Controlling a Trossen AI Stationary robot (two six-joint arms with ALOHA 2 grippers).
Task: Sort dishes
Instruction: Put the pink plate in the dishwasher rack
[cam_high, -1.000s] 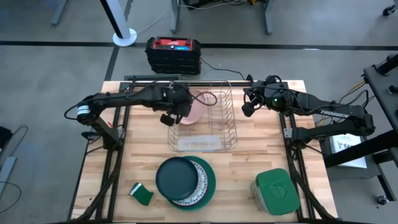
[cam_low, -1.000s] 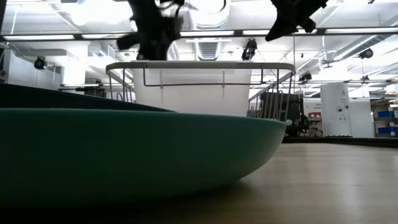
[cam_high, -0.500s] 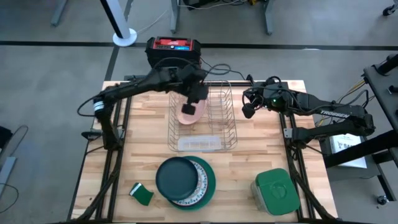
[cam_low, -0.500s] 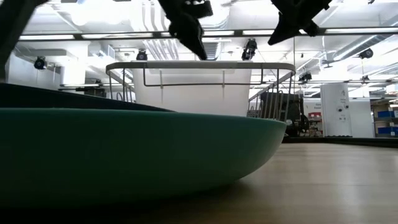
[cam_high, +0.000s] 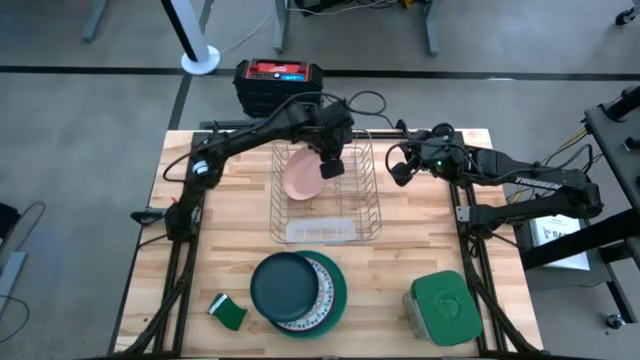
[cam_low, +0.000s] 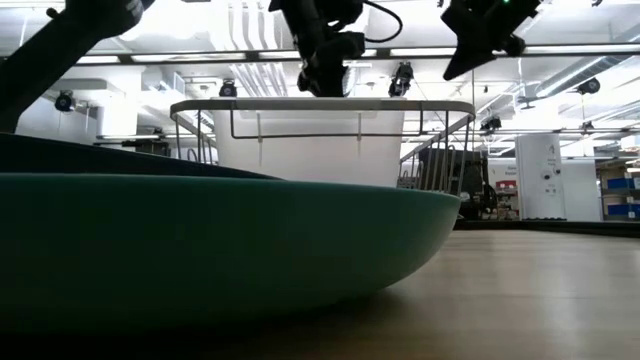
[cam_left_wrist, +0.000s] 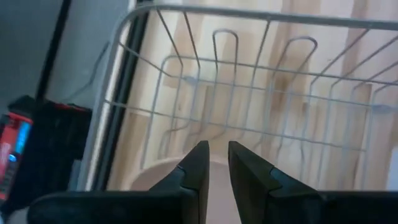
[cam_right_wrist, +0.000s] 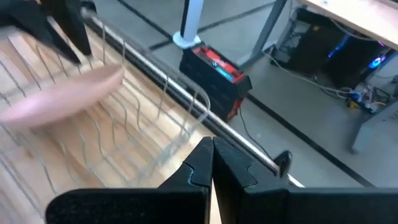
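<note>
The salmon-pink plate (cam_high: 300, 180) sits tilted inside the wire dish rack (cam_high: 360, 215), in its far left part. My left gripper (cam_high: 324, 171) reaches over the rack from the far left and is shut on that plate; the low view shows it just above the rack's top rail (cam_low: 325, 78). The dark teal plate (cam_high: 280, 285) lies on the ornamented white plate (cam_high: 324, 283), which lies on the bright teal-green plate (cam_high: 340, 295), near the front edge. My right gripper (cam_high: 398, 173) hangs shut and empty beside the rack's far right corner. My left gripper pinches the pink plate's rim (cam_left_wrist: 163, 179) between its two fingers, on the plate's right-hand side (cam_high: 316, 180). The fingers slant down at it from the far right. The plate is tilted, low inside the rack. Whether it rests on the wires, I cannot tell.
A white tray (cam_high: 320, 231) lies at the rack's near end. A green-lidded square container (cam_high: 442, 305) stands at the front right, a small green sponge (cam_high: 228, 312) at the front left. A red and black box (cam_high: 278, 86) sits beyond the far edge.
My left gripper has swung from the rack's left side toward the far edge and then right across the rack, rolling its wrist, still shut on the pink plate. The plate has turned about with it and stayed over the rack's left half.
</note>
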